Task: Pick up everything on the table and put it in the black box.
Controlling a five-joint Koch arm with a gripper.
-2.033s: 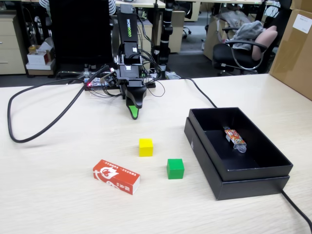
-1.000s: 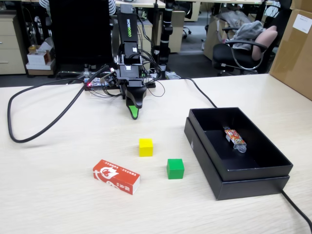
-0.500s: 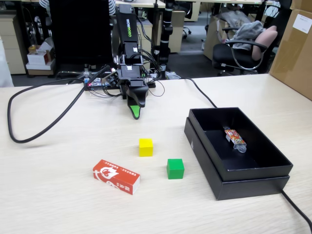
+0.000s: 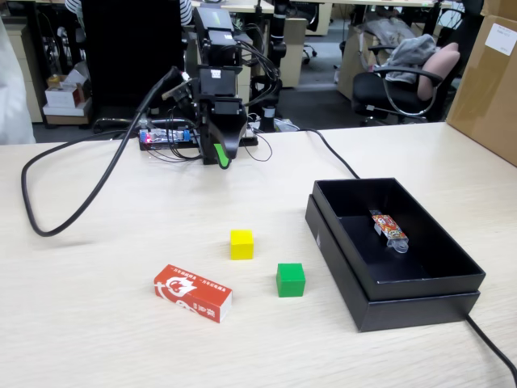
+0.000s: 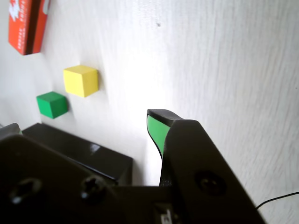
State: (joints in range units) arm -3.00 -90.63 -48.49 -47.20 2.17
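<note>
Cubes, yellow cube (image 4: 241,243) and green cube (image 4: 291,279), sit mid-frame beside the red carton (image 4: 193,293); hand (image 4: 221,156) hangs upper centre, grip unclear; black box (image 4: 420,283) at right.

Slim clear-wrapped orange-red packet (image 4: 389,229) seen lying flat, diagonal, on matte black floor. Thick black cable (image 4: 89,187) looped across beige surface at left of fixed view, curved back toward small circuit board with red light (image 4: 166,136) and tangle of thin black wires. Second black cable (image 4: 490,343) run off lower right corner. Behind: black office chair (image 4: 400,87) draped with grey and pink cloth, large brown cardboard carton (image 4: 489,77) at right edge, beige drawer cabinet (image 4: 18,73) at left, small white boxes stacked beside it.
</note>
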